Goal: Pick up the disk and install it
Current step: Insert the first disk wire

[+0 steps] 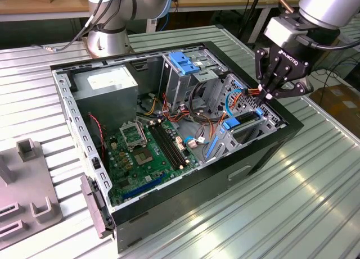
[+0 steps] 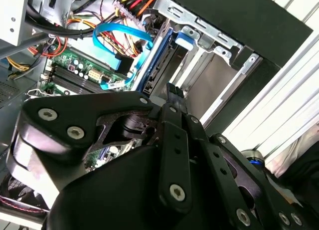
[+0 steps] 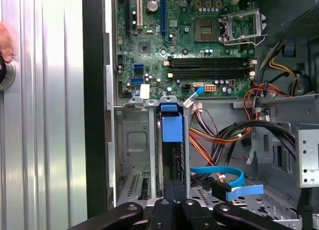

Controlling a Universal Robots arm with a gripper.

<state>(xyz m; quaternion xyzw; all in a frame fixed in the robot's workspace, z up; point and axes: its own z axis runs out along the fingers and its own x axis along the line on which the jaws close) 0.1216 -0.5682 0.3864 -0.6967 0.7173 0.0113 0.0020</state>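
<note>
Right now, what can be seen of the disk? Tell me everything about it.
The disk stands on edge in a slot of the grey metal drive cage, beside the motherboard. In the first wrist view its blue plastic carrier frame shows as a broad tab at the end nearest the motherboard, with the dark body edge-on behind it; its flat faces are hidden. Cage walls flank it on both sides. The pincer sits over its other end; contact cannot be told.
</note>
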